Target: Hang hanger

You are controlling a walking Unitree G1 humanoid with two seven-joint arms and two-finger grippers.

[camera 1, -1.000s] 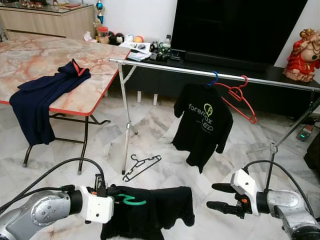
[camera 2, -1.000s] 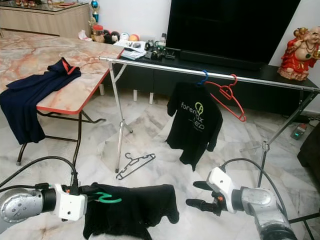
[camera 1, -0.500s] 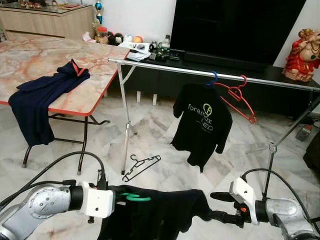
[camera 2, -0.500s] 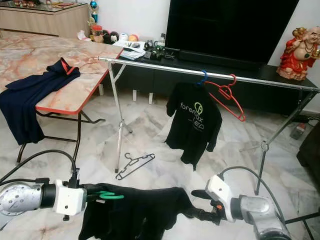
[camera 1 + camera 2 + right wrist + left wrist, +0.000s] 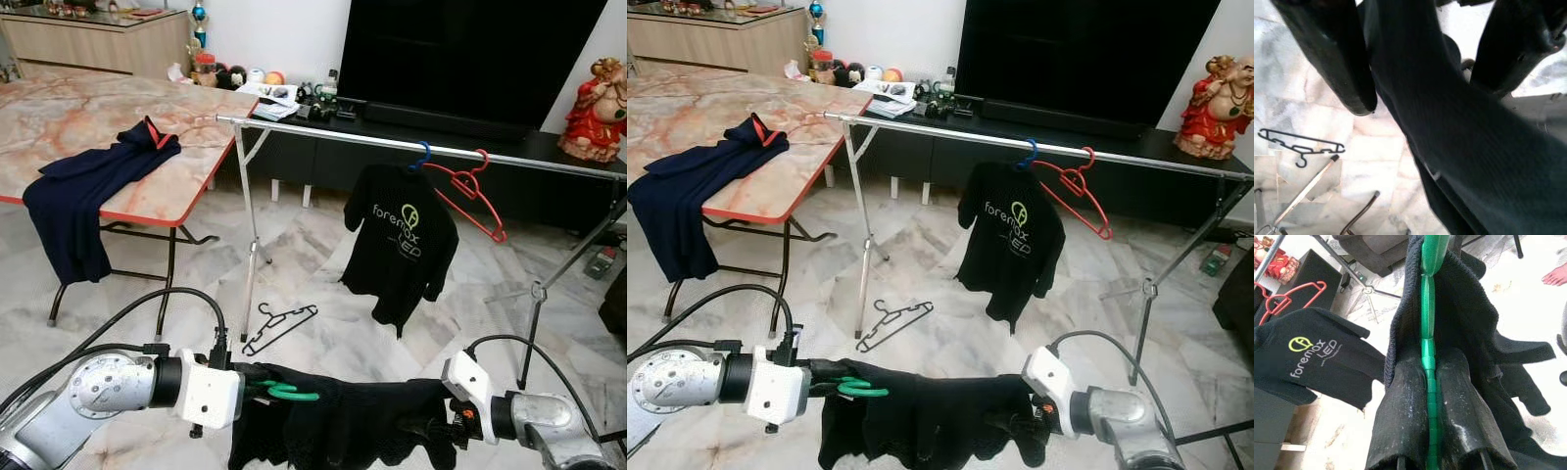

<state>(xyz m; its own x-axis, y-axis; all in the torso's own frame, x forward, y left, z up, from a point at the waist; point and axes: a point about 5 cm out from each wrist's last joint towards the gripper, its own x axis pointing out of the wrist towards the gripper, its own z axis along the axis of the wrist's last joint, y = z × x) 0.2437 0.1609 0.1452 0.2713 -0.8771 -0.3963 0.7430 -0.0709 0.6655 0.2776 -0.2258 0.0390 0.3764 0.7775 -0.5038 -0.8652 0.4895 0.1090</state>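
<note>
left eye view, bottom of frame: the left pincer point(image 5: 257, 384) is pressed on the green hanger point(image 5: 289, 394) — the black shirt point(image 5: 362, 426) draped on it — while the right pincer point(image 5: 431, 431) straddles the shirt's far end, pinching uncertain. judgement: lift level, hook upward, toward the rail point(image 5: 392, 143) at upper centre, beside the red hanger point(image 5: 470, 191).

Glossy green plastic hanger point(image 5: 1428, 357), matt black knit cloth garment point(image 5: 931, 416) — polished marble floor point(image 5: 313, 255), shiny metal rail point(image 5: 392, 144)
</note>
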